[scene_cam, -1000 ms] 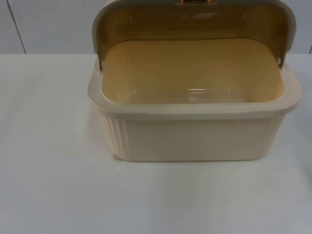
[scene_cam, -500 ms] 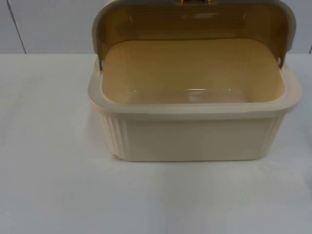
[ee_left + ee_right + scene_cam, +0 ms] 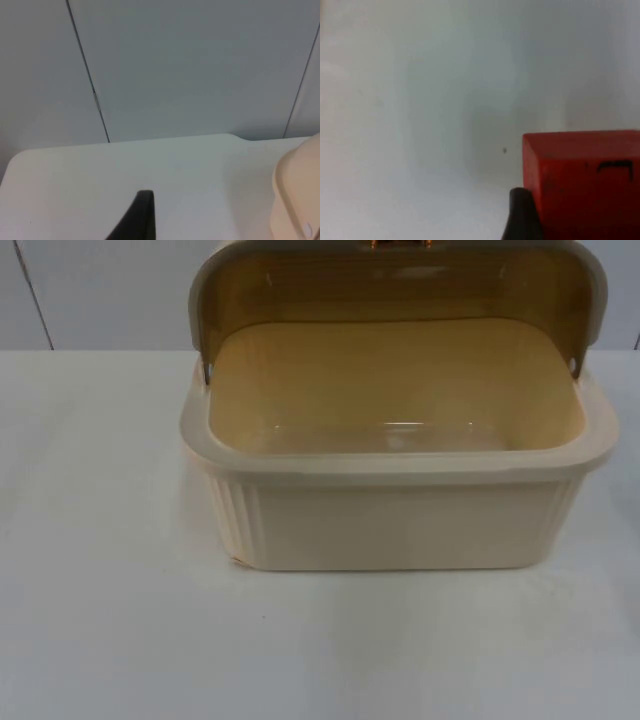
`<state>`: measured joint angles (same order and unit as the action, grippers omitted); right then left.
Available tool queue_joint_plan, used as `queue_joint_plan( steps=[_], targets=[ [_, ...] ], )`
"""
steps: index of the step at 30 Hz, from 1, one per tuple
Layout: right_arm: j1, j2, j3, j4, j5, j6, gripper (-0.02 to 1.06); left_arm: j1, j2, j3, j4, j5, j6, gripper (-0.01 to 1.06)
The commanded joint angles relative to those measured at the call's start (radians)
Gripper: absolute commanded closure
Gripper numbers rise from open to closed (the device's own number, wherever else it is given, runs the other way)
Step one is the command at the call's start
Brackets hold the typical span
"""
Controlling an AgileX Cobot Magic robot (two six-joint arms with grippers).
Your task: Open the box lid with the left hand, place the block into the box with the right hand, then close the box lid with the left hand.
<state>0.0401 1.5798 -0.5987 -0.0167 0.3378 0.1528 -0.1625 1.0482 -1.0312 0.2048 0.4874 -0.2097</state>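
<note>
The cream box [image 3: 400,525] stands in the middle of the table in the top view. Its amber lid [image 3: 395,285] is swung up and back, and the inside is bare. A red block [image 3: 585,185] sits tight against one black fingertip [image 3: 521,217] of my right gripper [image 3: 580,220], which is shut on it above the blurred white table. My left gripper [image 3: 142,217] waits low over the table, to the left of the box, whose rounded cream corner [image 3: 297,195] shows beside it.
White table [image 3: 120,620] lies open in front of and to the left of the box. The grey partition wall [image 3: 190,65] closes off the far edge, just behind the raised lid.
</note>
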Motion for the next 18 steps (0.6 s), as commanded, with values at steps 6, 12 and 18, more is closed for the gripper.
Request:
queue_joint_plan(
  steps=[6, 12, 18],
  targets=[
    [0.004, -0.203, -0.105, -0.006, 0.132, -0.042, 1.01, -0.006, -0.007, 0.000, 0.004, -0.005, -0.006, 0.00],
    [0.004, -0.420, -0.220, -0.004, 0.231, -0.065, 1.01, -0.006, -0.007, 0.000, -0.003, -0.005, -0.006, 0.00],
    [0.004, -0.602, -0.247, 0.002, 0.340, -0.114, 1.01, -0.006, -0.007, 0.000, -0.003, -0.005, -0.006, 0.00]
  ],
)
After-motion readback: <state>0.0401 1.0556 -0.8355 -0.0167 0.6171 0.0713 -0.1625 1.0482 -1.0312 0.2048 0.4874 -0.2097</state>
